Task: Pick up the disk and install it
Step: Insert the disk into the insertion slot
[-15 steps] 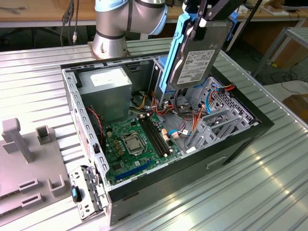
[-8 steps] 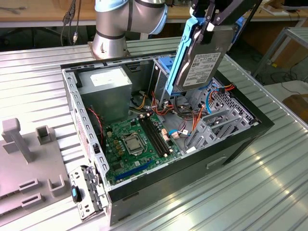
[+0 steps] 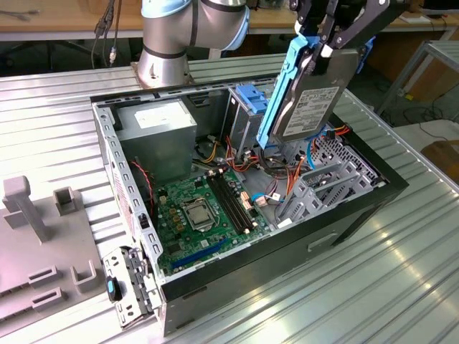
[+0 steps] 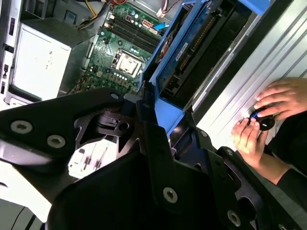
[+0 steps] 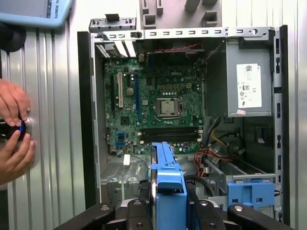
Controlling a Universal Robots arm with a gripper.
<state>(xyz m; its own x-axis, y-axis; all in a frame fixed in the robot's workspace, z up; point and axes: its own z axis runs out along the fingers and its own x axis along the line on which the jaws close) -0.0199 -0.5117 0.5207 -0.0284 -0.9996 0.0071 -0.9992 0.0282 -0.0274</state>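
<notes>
You've got the disk (image 3: pixel 313 107) up above the open computer case (image 3: pixel 358 208); the gripper (image 3: pixel 324 44) is clamped on its upper end, jaws closed against the blue carrier and grey body, though exactly where they bite is hard to make out. The disk hangs steeply tilted, labelled face towards the exterior camera; its lower end is over the grey drive cage (image 3: pixel 323 183) and seems clear of it. The fixed blue bracket (image 3: pixel 248 100) sits just beside the disk on the exterior view's left; the motherboard (image 3: pixel 197 215) and power supply (image 3: pixel 158 132) lie further that way. In the first wrist view a person's hands (image 5: pixel 13 155) rest on the ribbed table (image 5: pixel 57 120) beside the case, around a small dark object (image 5: pixel 19 130).
</notes>
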